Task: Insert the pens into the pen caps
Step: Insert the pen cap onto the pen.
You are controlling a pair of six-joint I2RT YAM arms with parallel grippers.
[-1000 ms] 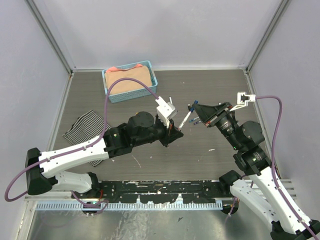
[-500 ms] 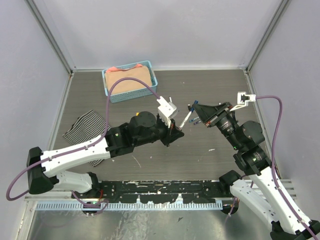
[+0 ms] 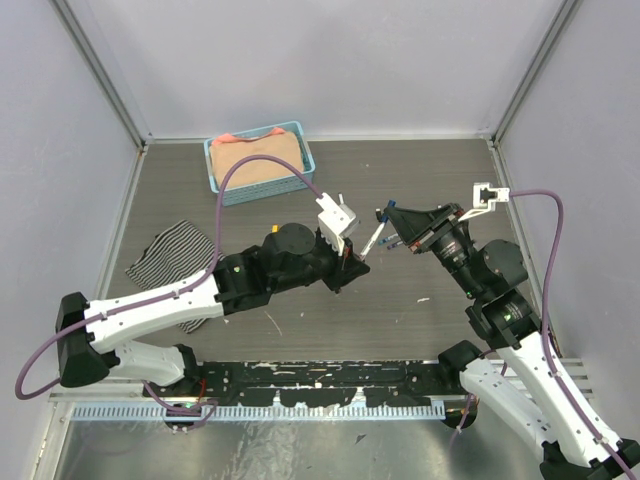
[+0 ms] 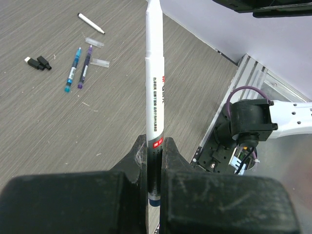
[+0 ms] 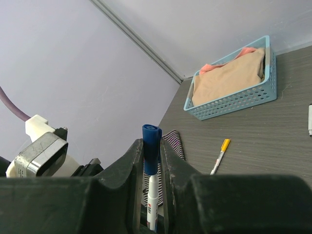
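The left gripper is closed tight on the lower part of a white pen, lifted above the table. The right gripper pinches the blue cap, which sits at this pen's tip.

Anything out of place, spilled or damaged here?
Nothing damaged or spilled. The one oddity is a striped cloth crumpled at the table's left, partly hidden by the left arm. Loose pens and caps lie scattered. The left gripper is shut on a white pen, the right gripper on a blue cap.
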